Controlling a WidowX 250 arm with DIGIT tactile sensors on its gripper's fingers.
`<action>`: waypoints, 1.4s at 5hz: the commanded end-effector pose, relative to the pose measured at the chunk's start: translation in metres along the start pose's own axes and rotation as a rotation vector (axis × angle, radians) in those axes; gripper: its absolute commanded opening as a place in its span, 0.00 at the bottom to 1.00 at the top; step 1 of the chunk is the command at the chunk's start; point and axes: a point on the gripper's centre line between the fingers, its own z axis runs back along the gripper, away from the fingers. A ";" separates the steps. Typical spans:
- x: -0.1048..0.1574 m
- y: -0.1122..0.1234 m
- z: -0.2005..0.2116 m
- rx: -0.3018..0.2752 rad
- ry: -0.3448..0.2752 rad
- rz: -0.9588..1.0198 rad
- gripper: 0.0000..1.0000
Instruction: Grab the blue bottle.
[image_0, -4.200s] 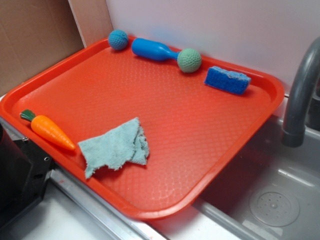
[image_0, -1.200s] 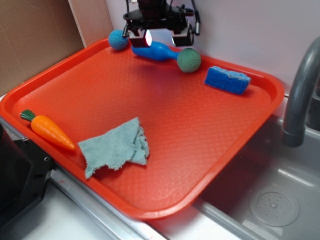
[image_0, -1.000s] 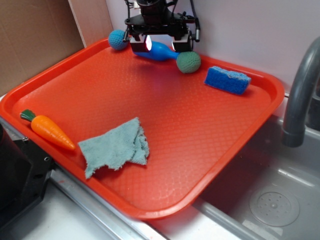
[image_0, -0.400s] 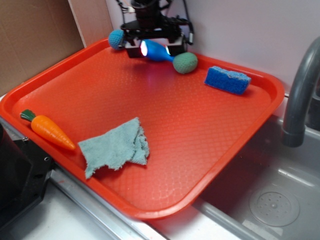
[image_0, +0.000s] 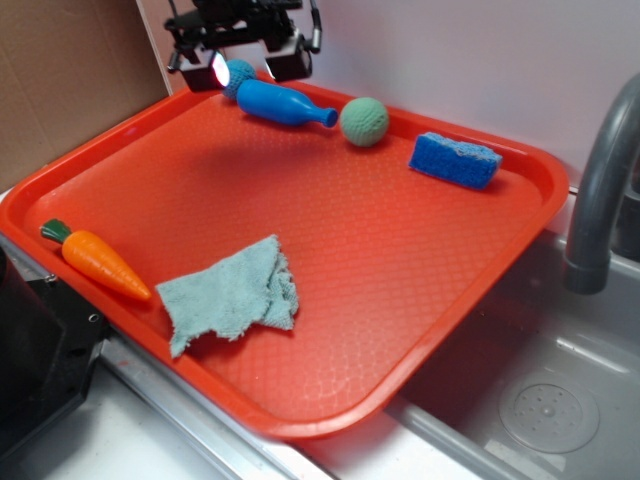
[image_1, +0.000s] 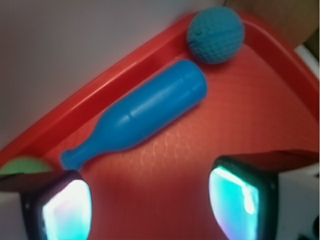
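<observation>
The blue bottle (image_0: 285, 103) lies on its side at the far edge of the orange tray (image_0: 400, 250), neck pointing right. In the wrist view the blue bottle (image_1: 145, 112) runs diagonally along the tray's rim, beyond the fingertips. My gripper (image_0: 250, 67) hovers above the bottle's fat end, in the tray's far left corner. It is open, and in the wrist view the gripper (image_1: 152, 207) has only bare tray between its lit fingers (image_1: 65, 210).
A blue-teal crocheted ball (image_0: 238, 72) sits by the bottle's base, partly behind the gripper. A green ball (image_0: 364, 121) and a blue sponge (image_0: 455, 160) lie to the right. Carrot (image_0: 95, 262) and teal cloth (image_0: 232, 293) are near the front. A grey faucet (image_0: 600, 190) and sink stand on the right.
The gripper came down around the bottle, then moved left and up, staying open. The bottle slid left and the green ball rolled left, now apart from the neck.
</observation>
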 end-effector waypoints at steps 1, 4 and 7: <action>0.024 -0.008 -0.003 0.023 -0.124 0.046 1.00; 0.045 -0.021 -0.057 0.091 -0.118 0.041 1.00; 0.047 0.015 -0.088 0.118 0.098 0.124 0.00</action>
